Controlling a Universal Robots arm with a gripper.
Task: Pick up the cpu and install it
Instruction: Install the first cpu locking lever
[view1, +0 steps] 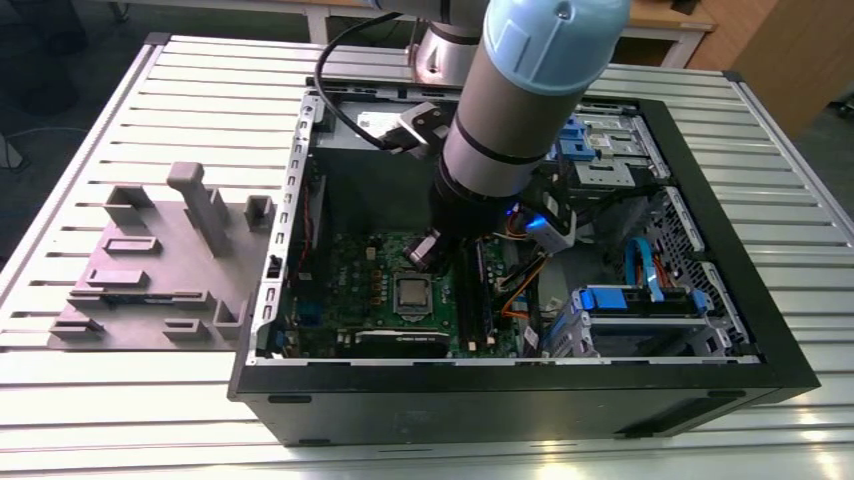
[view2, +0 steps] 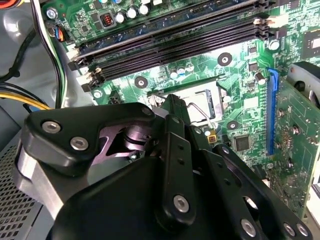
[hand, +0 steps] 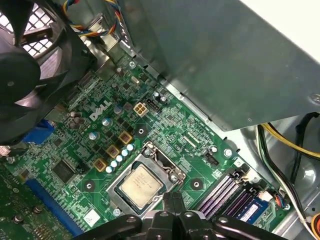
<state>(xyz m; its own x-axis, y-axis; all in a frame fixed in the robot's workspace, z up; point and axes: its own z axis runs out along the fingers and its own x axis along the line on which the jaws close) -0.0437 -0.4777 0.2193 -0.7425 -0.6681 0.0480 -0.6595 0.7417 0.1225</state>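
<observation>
The cpu (view1: 412, 293) (hand: 141, 185) lies flat inside the dark socket's metal frame (hand: 167, 167) on the green motherboard, silvery top up. My gripper (view1: 424, 253) hangs inside the open computer case, just above and beside the socket toward the case's back. In the first wrist view the gripper (hand: 172, 200) has its two black fingers pressed together with nothing between them, tips at the cpu's edge. In the second wrist view the gripper (view2: 172, 105) covers part of the socket (view2: 202, 100).
A grey plastic fixture (view1: 160, 260) sits on the slatted table at the exterior view's left. Inside the case are memory slots (view2: 170, 40), a black fan (hand: 25, 65), the grey power-supply box (hand: 225, 60), loose cables (hand: 280, 145) and blue drive brackets (view1: 641, 300).
</observation>
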